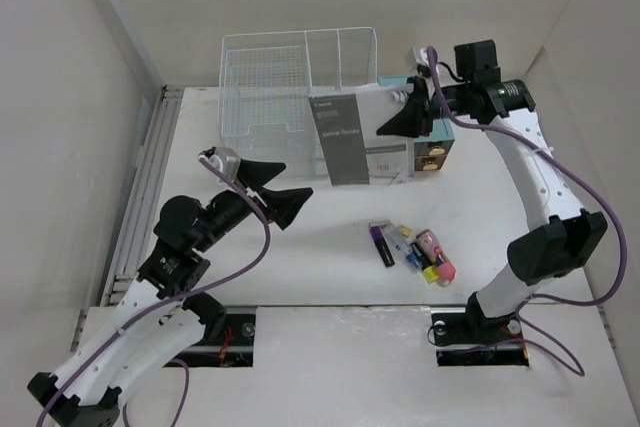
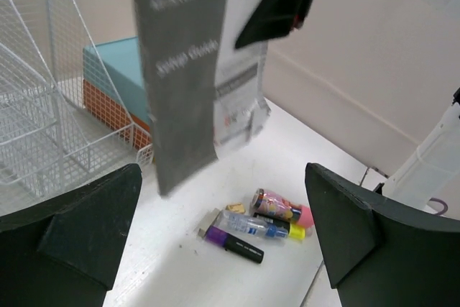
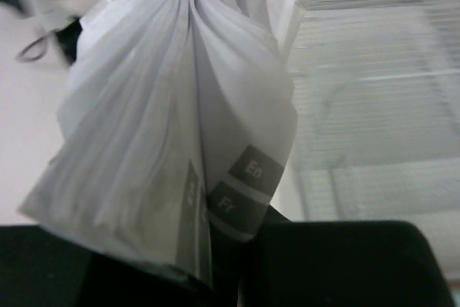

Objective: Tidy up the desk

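Note:
My right gripper (image 1: 408, 117) is shut on a grey-and-white manual booklet and holds it in the air in front of the white wire-mesh organizer (image 1: 290, 77). The booklet hangs down in the left wrist view (image 2: 187, 70) and fans out from the jaws in the right wrist view (image 3: 180, 127). My left gripper (image 1: 272, 191) is open and empty above the white desk (image 1: 300, 257). A small pile lies on the desk: a purple-and-black marker (image 2: 233, 242), a clear glue tube (image 2: 251, 224), a pink tube (image 2: 280, 208) and a yellow-capped marker.
A teal drawer box (image 1: 435, 142) with orange sides stands behind the booklet, right of the organizer; it also shows in the left wrist view (image 2: 118, 80). A ribbed metal rail (image 1: 150, 167) runs along the desk's left edge. Walls enclose the desk on three sides.

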You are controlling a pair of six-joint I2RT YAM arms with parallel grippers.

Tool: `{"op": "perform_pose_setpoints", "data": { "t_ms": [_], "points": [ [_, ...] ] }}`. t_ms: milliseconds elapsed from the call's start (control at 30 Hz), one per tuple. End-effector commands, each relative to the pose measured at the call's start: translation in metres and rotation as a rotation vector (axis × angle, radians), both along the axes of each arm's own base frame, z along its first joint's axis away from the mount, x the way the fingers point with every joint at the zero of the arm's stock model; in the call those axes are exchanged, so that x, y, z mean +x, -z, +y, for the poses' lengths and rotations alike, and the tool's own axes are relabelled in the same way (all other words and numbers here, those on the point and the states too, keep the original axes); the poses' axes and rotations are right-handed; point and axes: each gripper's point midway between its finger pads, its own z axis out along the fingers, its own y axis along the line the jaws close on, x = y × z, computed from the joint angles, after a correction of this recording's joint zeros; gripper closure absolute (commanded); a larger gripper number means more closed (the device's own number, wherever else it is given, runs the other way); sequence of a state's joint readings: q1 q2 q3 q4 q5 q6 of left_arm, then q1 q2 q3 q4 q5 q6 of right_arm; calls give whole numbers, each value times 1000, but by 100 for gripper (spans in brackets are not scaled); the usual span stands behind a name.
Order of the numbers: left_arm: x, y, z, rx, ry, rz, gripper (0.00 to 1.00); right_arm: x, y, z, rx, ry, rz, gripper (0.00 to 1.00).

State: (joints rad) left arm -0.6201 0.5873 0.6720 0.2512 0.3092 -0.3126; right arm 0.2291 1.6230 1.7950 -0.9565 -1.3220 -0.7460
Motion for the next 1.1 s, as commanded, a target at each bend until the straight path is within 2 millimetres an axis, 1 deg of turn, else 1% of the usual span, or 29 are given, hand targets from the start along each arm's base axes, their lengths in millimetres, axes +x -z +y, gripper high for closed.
{"op": "perform_pose_setpoints", "data": {
  "t_ms": [0, 33, 67, 100, 133, 167, 200, 233, 267, 300, 333, 367, 400, 433, 467, 500, 533, 600, 633, 667, 700, 733, 767, 800, 833, 900, 933, 1033, 1067],
  "points": [
    [-13, -27, 15, -57, -27, -53, 4, 35, -74, -7, 95, 233, -157, 100],
    [-14, -27, 18, -58, -39, -50, 4, 64, -87, -14, 105, 406, -248, 100],
    [-16, -26, 19, -67, -37, -47, 4, 81, -101, -16, 125, 501, -311, 100],
    [-19, -23, 22, -66, -37, -45, 6, 87, -125, -19, 144, 567, -361, 100],
    [-20, -23, 24, -66, -46, -42, 6, 110, -121, -24, 131, 654, -339, 100],
    [-21, -20, 25, -72, -44, -35, 6, 121, -126, -27, 152, 698, -328, 100],
    [-22, -21, 27, -75, -53, -36, 7, 132, -124, -31, 160, 750, -310, 100],
    [-23, -21, 27, -75, -53, -36, 7, 138, -129, -29, 182, 792, -299, 100],
    [-25, -21, 29, -76, -53, -37, 7, 151, -126, -31, 181, 863, -302, 100],
    [-25, -21, 29, -76, -53, -37, 7, 150, -132, -24, 199, 870, -319, 100],
    [-27, -21, 31, -77, -53, -39, 7, 155, -131, -21, 205, 896, -323, 100],
    [-26, -21, 32, -79, -62, -37, 8, 162, -132, -25, 210, 973, -329, 100],
    [-27, -17, 32, -74, -62, -30, 8, 165, -131, -14, 223, 991, -333, 100],
    [-29, -19, 34, -79, -62, -37, 8, 169, -126, -11, 221, 1019, -313, 100],
    [-27, -15, 33, -74, -62, -30, 8, 177, -123, -6, 218, 1035, -309, 100],
    [-28, -15, 33, -79, -60, -23, 8, 185, -121, -10, 212, 1103, -305, 100],
    [-30, -17, 34, -85, -60, -31, 8, 186, -120, -2, 216, 1114, -304, 100],
    [-30, -17, 34, -85, -60, -31, 8, 198, -111, 0, 206, 1181, -296, 100],
    [-30, -17, 34, -85, -60, -31, 8, 201, -107, 5, 203, 1197, -293, 100],
    [-30, -17, 34, -85, -60, -31, 8, 206, -107, 0, 204, 1232, -295, 100],
    [-28, -15, 33, -80, -60, -23, 8, 211, -105, 4, 201, 1253, -303, 100],
    [-28, -15, 33, -79, -60, -23, 8, 216, -104, -3, 196, 1309, -302, 100],
    [-28, -15, 33, -79, -60, -23, 8, 217, -104, 0, 192, 1312, -309, 100],
    [-28, -15, 33, -79, -60, -23, 8, 217, -104, -2, 191, 1324, -309, 100],
    [-26, -15, 34, -81, -69, -22, 8, 217, -109, -4, 201, 1335, -313, 100],
    [-26, -13, 34, -76, -69, -15, 8, 217, -109, -4, 201, 1335, -313, 100],
    [-26, -13, 34, -70, -71, -22, 8, 209, -118, -6, 217, 1322, -320, 100],
    [-25, -13, 35, -72, -80, -20, 8, 197, -119, -3, 217, 1293, -318, 100],
    [-23, -11, 34, -59, -83, -21, 8, 188, -132, -8, 242, 1293, -329, 100]
  ]
}}
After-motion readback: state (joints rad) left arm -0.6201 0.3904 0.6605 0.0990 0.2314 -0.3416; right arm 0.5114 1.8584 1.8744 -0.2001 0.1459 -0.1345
